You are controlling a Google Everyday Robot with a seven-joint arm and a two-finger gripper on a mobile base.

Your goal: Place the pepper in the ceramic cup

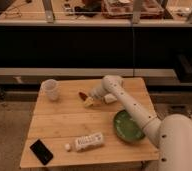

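The pepper (pixel 82 95) is a small dark red chili lying on the wooden table (pixel 64 120), near its back middle. My gripper (pixel 90 100) is right beside it, low over the table, just to the pepper's right and front; a pale yellowish piece shows at its tip. The ceramic cup (pixel 50 89) is a small white round cup standing upright at the table's back left corner, well to the left of the gripper and the pepper.
A wide green bowl (pixel 128 126) sits at the right front under my arm. A pale white block (pixel 110 98) lies behind the arm. A white bottle (pixel 86 142) lies on its side at the front. A black phone (pixel 41 151) lies at the front left corner.
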